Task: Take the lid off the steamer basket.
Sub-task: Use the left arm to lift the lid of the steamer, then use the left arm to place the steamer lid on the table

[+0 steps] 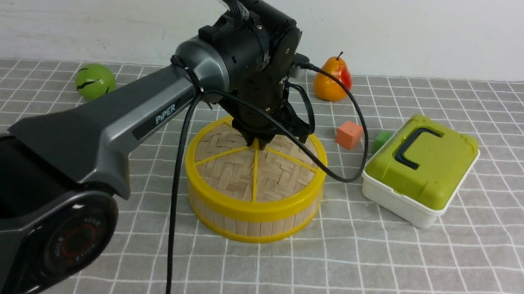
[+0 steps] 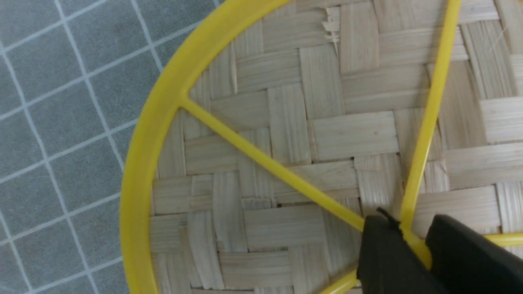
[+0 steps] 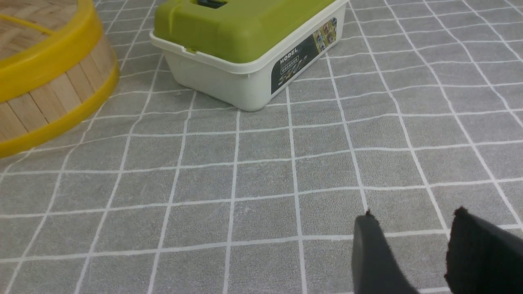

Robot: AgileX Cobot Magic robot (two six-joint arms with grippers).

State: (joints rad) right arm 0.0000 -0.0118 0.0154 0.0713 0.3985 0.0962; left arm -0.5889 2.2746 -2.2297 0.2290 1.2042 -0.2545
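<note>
Left gripper (image 1: pixel 257 142) points down at the middle of the lid (image 1: pixel 239 168). In the left wrist view its two black fingers (image 2: pixel 384 257) sit close together with the yellow hub pinched between them, so read it as clamped on the lid's centre. The knob itself is covered by the fingers.

Right gripper (image 3: pixel 414 212) shows only in its own wrist view, low over bare cloth. There is a clear gap between its fingers, nothing is held, and both fingers are cut off by the frame edge. You cannot see it in the front view.

- Left arm (image 1: pixel 112 127) fills the front view's near left. Its wrist hides the far part of the lid.
- Grey checked tablecloth (image 1: pixel 394 259) covers the table.
- Steamer basket (image 1: pixel 250 224) stands near the middle with the lid seated on it. Its inside is hidden.
- White box (image 1: pixel 401 201) with a green cover (image 1: pixel 438 168) lies to the right of the basket, apart from it. Its far end is cropped in the right wrist view.
- Green ball (image 1: pixel 95 81) is at the far left.
- Pear (image 1: pixel 331 81) is by the back wall.
- Orange cube (image 1: pixel 348 134) lies between the basket and the box.
- Green cube (image 1: pixel 381 139) is partly hidden behind the box.
</note>
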